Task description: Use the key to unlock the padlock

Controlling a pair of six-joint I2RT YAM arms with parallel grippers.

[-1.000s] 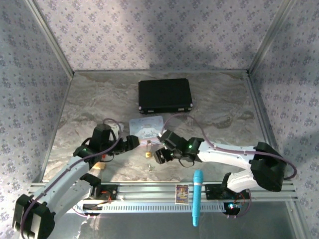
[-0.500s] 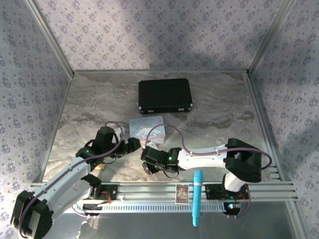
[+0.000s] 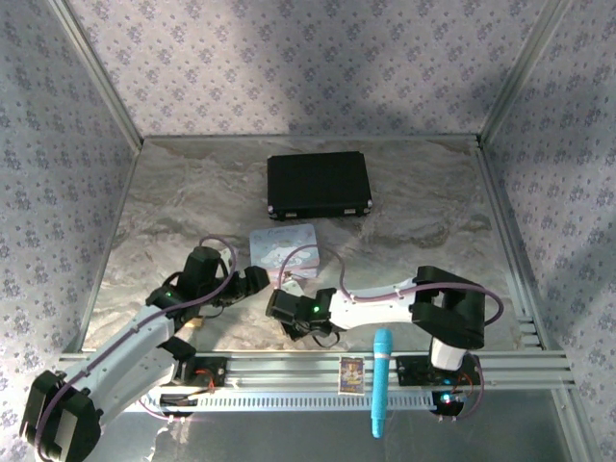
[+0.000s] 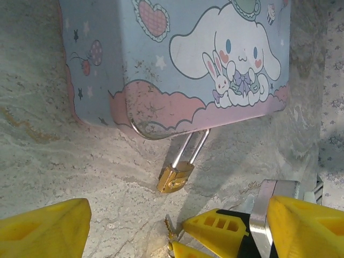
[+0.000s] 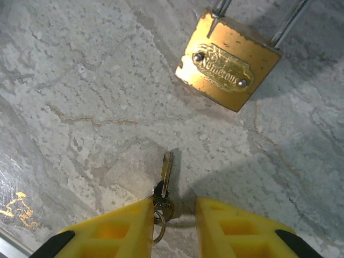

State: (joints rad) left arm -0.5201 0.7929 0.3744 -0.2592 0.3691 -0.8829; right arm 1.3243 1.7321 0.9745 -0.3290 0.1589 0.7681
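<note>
Small brass padlock (image 5: 228, 63) with thin silver shackle: flat on the marbled tabletop (image 5: 80, 80), upper right of the right wrist view. The shackle reaches the lower edge of the pastel blue-and-pink cartoon tin (image 4: 177, 54).
Tiny brass-coloured key (image 5: 166, 171) on a ring: lower centre, below the padlock and apart from it.
Right gripper (image 5: 172, 215): yellow fingers parted, straddling the key's head.
Left gripper (image 3: 256, 280): fingers spread wide, holding nothing.
</note>
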